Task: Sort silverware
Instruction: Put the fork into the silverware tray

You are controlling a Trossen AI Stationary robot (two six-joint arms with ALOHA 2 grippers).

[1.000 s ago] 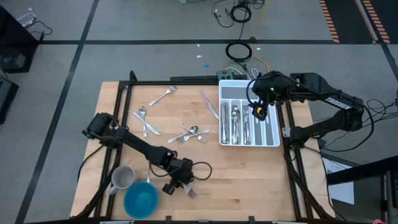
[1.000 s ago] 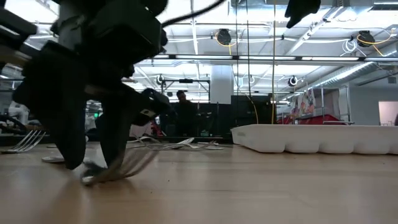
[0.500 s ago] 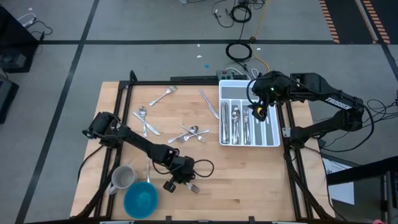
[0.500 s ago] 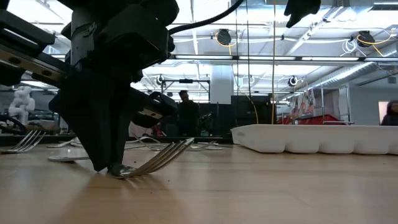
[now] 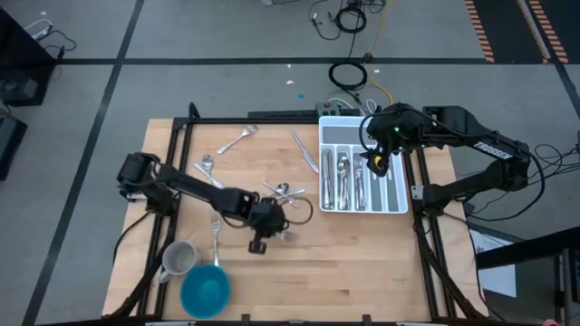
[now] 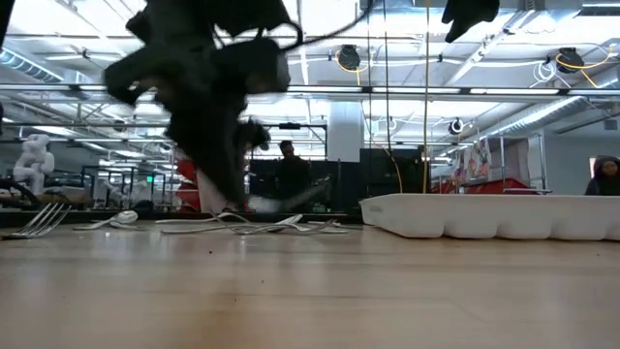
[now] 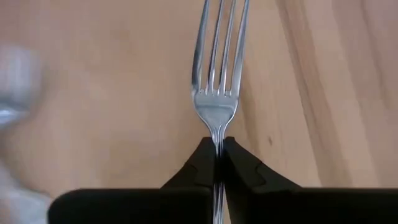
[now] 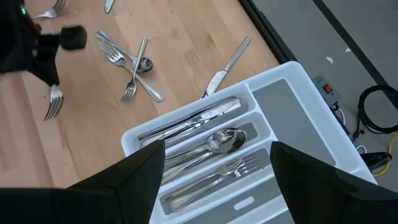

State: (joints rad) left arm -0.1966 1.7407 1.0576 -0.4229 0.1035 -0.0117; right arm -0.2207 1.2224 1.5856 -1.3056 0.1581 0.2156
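Left fingers (image 7: 219, 163): clamped on the neck of a fork (image 7: 217, 68), tines pointing ahead of them, above the tabletop (image 5: 362, 263).
Right fingers (image 8: 217, 180): spread apart over the tray (image 8: 311, 124).
Risk: narrow pinch; fork may swivel or slip out.
Risk: loose silverware (image 5: 283, 194) just beside the fingers could snag.
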